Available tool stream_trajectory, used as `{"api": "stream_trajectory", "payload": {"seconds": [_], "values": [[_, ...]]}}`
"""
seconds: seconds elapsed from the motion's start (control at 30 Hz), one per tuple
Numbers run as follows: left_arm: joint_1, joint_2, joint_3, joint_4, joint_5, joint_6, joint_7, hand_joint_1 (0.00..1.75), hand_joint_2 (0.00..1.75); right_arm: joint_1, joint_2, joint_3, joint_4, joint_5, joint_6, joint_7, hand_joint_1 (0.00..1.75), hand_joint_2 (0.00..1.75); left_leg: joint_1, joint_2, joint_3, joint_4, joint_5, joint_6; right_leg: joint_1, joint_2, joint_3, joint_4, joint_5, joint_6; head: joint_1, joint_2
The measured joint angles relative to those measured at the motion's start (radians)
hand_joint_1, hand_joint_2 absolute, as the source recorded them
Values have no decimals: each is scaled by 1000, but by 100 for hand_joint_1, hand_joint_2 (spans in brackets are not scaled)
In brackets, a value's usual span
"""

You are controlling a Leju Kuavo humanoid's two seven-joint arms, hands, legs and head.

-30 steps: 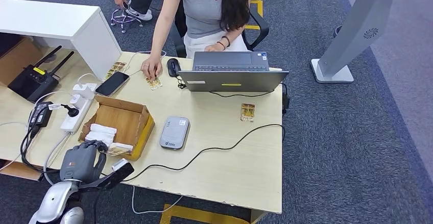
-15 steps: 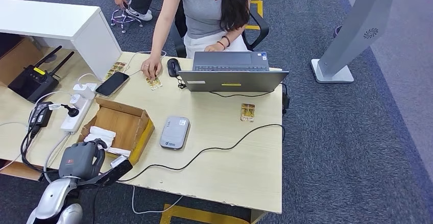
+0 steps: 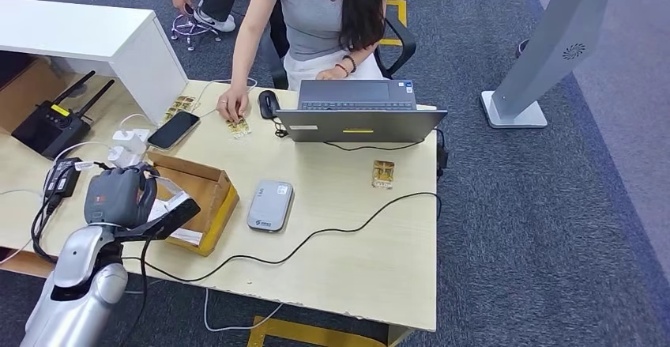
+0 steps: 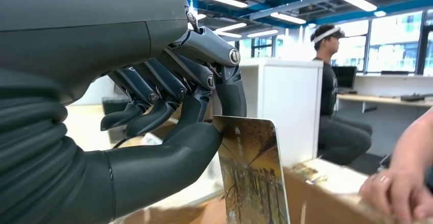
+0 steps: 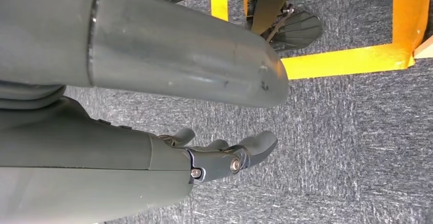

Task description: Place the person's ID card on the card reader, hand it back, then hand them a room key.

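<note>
Head view: my left hand [image 3: 120, 195] hangs above the open cardboard box [image 3: 207, 179] at the left part of the desk [image 3: 371, 244], pinching a room key card [image 3: 175, 205] between thumb and fingers. The grey card reader [image 3: 269, 204] lies just right of the box, flat on the desk, with a black cable [image 3: 340, 232] running past its near side. A second card [image 3: 383, 174] lies on the desk in front of the open laptop [image 3: 359, 114]. The person's hand [image 3: 235, 103] rests on small cards near a computer mouse [image 3: 268, 103] and a phone [image 3: 173, 129].

Left wrist view: my thumb [image 4: 168, 155] and a dark finger clamp the upper corner of the printed card [image 4: 253, 175], which stands on edge. The person's hand [image 4: 398, 188] shows beyond it.

Right wrist view: my right hand [image 5: 224, 157] hangs over grey carpet [image 5: 357, 132] with yellow floor tape [image 5: 347, 58], fingers loosely extended, holding nothing.
</note>
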Motion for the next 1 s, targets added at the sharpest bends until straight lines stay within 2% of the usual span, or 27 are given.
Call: {"api": "stream_trajectory", "payload": {"seconds": [0.3, 0.57, 0.83, 0.97, 1.0], "values": [[-166, 4, -51, 57, 17, 2, 0, 175, 175, -6, 0, 1, 0, 27, 5, -1, 0, 0, 0, 0, -1, 0, 0, 0, 0, 0, -1, 0, 0, 0, 0, 0], [-516, -3, -115, 282, 4, 30, 21, 175, 175, -34, 0, 24, 0, 85, 19, 32, 0, 0, 1, 0, -1, 1, 4, 0, 0, 0, -1, 0, 4, -2, 0, 0], [-844, -26, -168, 672, -49, 88, 48, 175, 175, -55, 2, 61, 0, 134, 30, 70, 0, 0, 0, 0, -1, 1, 4, 0, 0, 0, -1, 0, 4, -1, -1, 0], [-913, -39, -178, 787, -47, 96, 52, 0, 175, -55, 3, 70, 0, 137, 31, 71, 0, 0, 0, 0, -1, 0, 4, 0, 0, 0, -1, 0, 4, -1, -1, 0], [-921, -42, -180, 807, -46, 99, 52, 0, 175, -55, 3, 72, 0, 137, 31, 71, 0, 0, 0, 0, -1, 0, 4, 0, 0, 1, -1, 0, 4, -1, -1, 0]]}}
